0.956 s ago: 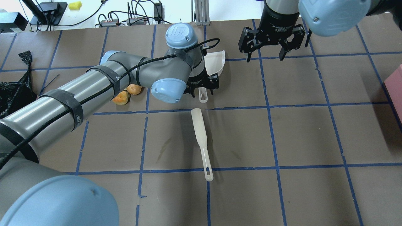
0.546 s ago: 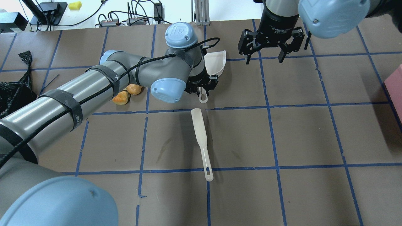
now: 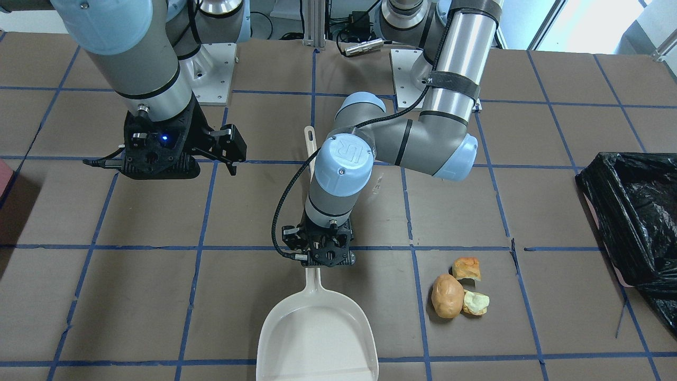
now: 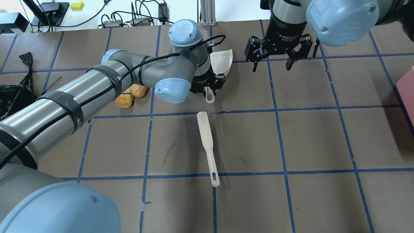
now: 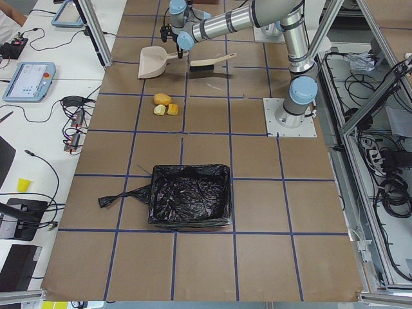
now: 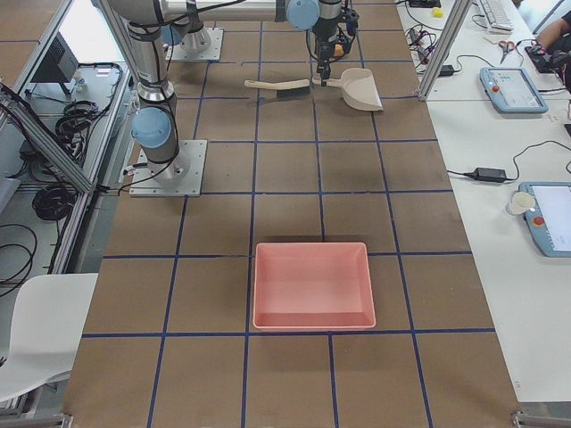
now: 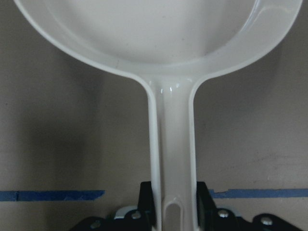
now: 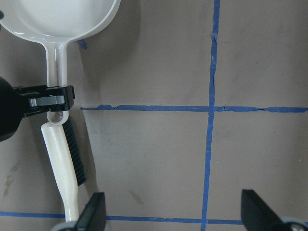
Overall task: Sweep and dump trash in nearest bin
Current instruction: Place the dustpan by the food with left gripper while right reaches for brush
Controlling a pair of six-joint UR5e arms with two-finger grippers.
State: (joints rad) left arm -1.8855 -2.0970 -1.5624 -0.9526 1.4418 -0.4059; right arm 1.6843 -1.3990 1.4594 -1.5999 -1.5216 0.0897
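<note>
The left gripper (image 3: 320,258) is clamped on the handle of the dustpan (image 3: 317,333), whose long axis runs near to far, mouth facing away from the robot. The trash (image 3: 448,296) lies on the bench (image 3: 158,317) to its left, the bin (image 3: 608,201) farther left again. The right gripper (image 4: 271,64), jaws apart, hovers right of the dustpan; the brush (image 4: 205,129) lies nearer, untouched.
</note>
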